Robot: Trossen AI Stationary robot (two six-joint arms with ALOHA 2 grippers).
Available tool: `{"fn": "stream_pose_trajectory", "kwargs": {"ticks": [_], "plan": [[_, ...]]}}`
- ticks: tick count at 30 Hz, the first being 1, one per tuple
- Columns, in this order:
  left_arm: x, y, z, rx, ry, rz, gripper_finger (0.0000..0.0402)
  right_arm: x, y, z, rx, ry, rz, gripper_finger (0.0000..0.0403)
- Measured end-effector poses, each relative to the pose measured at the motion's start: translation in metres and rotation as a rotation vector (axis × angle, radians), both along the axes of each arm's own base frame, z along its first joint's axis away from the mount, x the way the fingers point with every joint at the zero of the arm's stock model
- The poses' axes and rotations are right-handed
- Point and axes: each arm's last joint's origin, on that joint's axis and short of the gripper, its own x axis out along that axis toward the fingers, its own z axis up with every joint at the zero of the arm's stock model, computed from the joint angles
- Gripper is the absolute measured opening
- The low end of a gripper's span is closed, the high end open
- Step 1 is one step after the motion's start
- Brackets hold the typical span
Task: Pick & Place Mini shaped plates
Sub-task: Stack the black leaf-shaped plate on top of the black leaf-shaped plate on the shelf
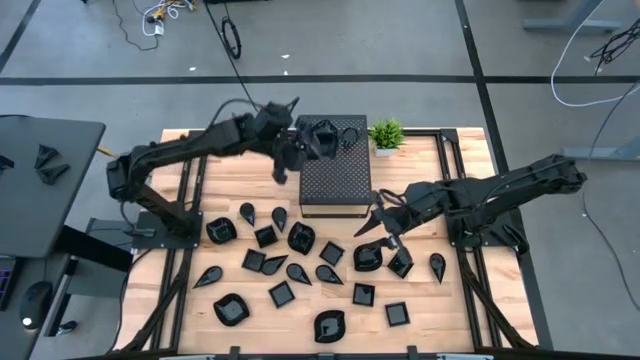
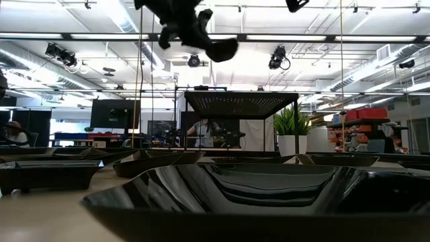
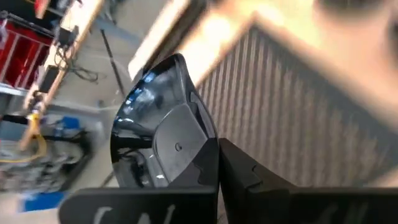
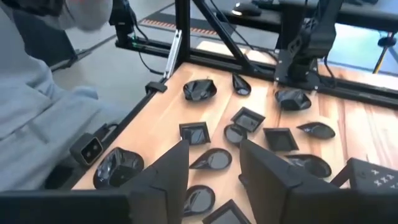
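Several glossy black mini shaped plates (image 1: 285, 262) lie scattered flat on the wooden table's near half, square, leaf and rounded ones. My left gripper (image 1: 300, 145) is up over the left part of the black perforated box (image 1: 335, 175), shut on one rounded plate (image 3: 158, 127). That plate also shows high up in the low view (image 2: 222, 48). My right gripper (image 1: 383, 232) hangs open above the plates right of the box. In its wrist view (image 4: 214, 168) a leaf-shaped plate (image 4: 211, 160) lies on the table far below the gap between its fingers. My left gripper pinches the plate by its rim (image 3: 196, 168) between its two fingers (image 3: 239, 177). The fingers slant downward from the table's left side. The plate is lifted clear above the box's top, standing on edge and reaching out beyond the fingertips.
A small green potted plant (image 1: 386, 133) stands at the box's far right corner. Black frame rails (image 1: 455, 190) run along both sides of the table. A person's grey sleeve (image 4: 37, 93) shows beside the table's near edge. Bare wood lies near the front left corner (image 1: 170, 320).
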Motion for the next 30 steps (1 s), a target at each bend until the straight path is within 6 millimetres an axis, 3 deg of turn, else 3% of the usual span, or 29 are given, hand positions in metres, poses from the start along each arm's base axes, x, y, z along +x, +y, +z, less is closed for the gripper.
{"fn": "stream_pose_trajectory", "kwargs": {"ticks": [7, 14, 19, 30], "plan": [[0.005, 0.053, -0.028, 0.206, 0.134, -0.03, 0.0005, 0.005, 0.004, -0.007, 0.025, 0.043, -0.005, 0.0133], [0.018, 0.086, -0.057, 0.314, 0.17, -0.054, 0.0005, 0.004, 0.009, -0.007, 0.045, 0.05, 0.006, 0.0125], [0.022, 0.092, -0.069, 0.379, 0.23, -0.055, 0.0006, 0.004, 0.009, -0.007, 0.048, 0.048, 0.004, 0.012], [0.022, 0.088, -0.071, 0.361, 0.253, -0.097, 0.0019, 0.004, 0.009, -0.006, 0.047, 0.043, 0.005, 0.0115]]}}
